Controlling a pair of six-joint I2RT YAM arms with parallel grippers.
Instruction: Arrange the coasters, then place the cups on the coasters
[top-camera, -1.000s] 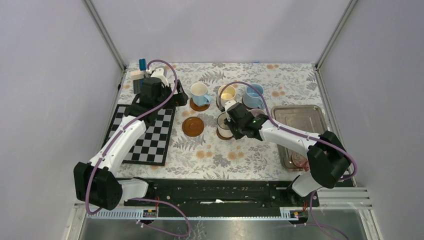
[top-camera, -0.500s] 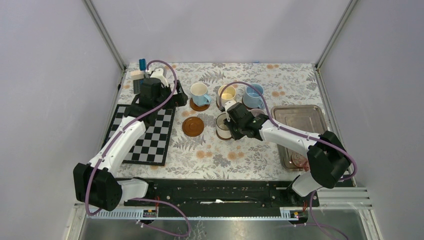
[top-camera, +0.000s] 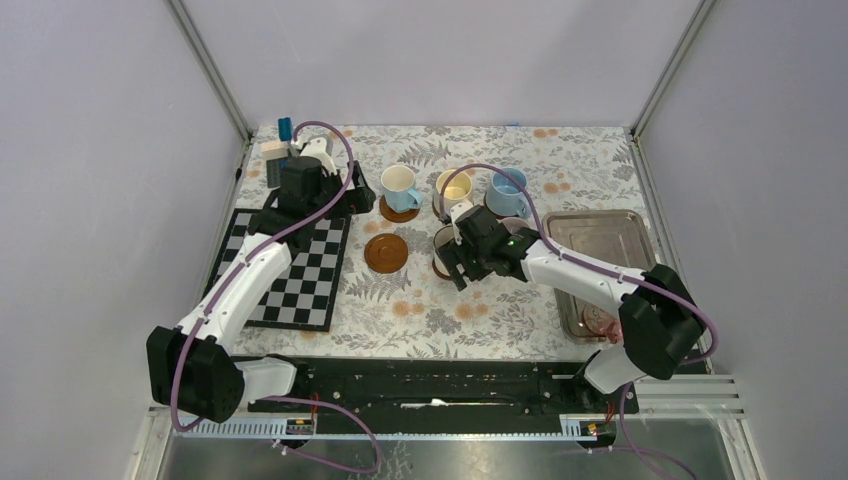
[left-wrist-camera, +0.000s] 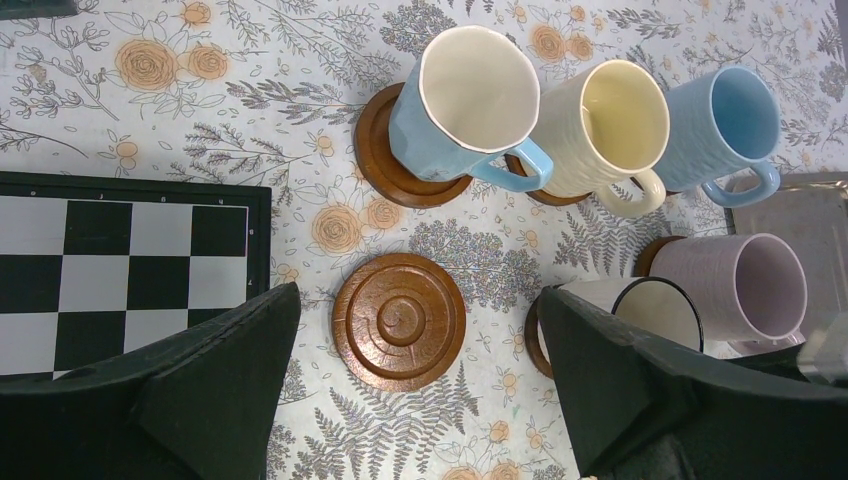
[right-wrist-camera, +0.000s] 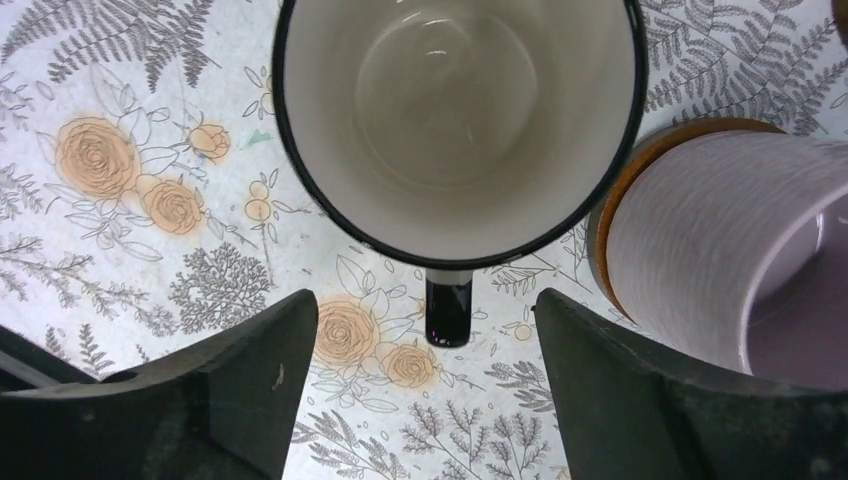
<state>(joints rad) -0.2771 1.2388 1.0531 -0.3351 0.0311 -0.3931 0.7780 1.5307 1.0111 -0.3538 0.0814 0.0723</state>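
Note:
A white-cream cup (right-wrist-camera: 460, 120) with a dark rim stands on a coaster (left-wrist-camera: 532, 340). My right gripper (right-wrist-camera: 425, 300) is open, its jaws wide on either side of the cup's dark handle (right-wrist-camera: 448, 312) and touching nothing. Beside it a lilac cup (right-wrist-camera: 700, 240) sits on its own coaster (right-wrist-camera: 608, 200). At the back, a light blue cup (left-wrist-camera: 465, 105), a yellow-cream cup (left-wrist-camera: 605, 125) and a second blue cup (left-wrist-camera: 725, 125) each stand on coasters. One bare coaster (left-wrist-camera: 398, 320) lies near my open left gripper (left-wrist-camera: 418, 300), which hovers above the table.
The chequered board (top-camera: 290, 270) lies at the left under the left arm. A grey metal tray (top-camera: 600, 235) sits at the right with a pinkish cup (top-camera: 598, 322) in its near corner. Small blocks (top-camera: 275, 150) stand at the back left.
My right gripper has opened and let go of the white-cream cup. The left arm has not moved.

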